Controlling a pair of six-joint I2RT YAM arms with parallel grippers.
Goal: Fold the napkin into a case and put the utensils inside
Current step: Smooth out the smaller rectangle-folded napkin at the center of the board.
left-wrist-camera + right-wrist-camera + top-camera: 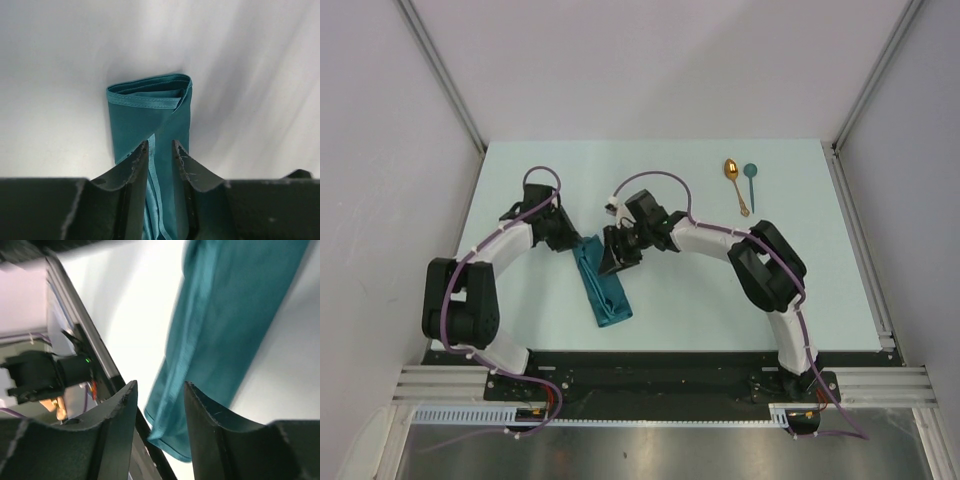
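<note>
The teal napkin (603, 290) lies on the pale table as a narrow folded strip, a case shape running from the middle toward the near edge. My left gripper (572, 238) is at its far end. In the left wrist view its jaws (161, 145) stand close together with a bunched fold of the napkin (145, 115) between them. My right gripper (618, 255) hovers just right of the strip's far end, open with nothing between its fingers (160, 390); the napkin (225, 315) shows beyond them. The utensils, a gold spoon (735, 183) and a teal spoon (751, 180), lie side by side at the far right.
White walls with aluminium rails (860, 240) close in the table on both sides. A black base plate (650, 365) with both arm bases runs along the near edge, close to the napkin's near end.
</note>
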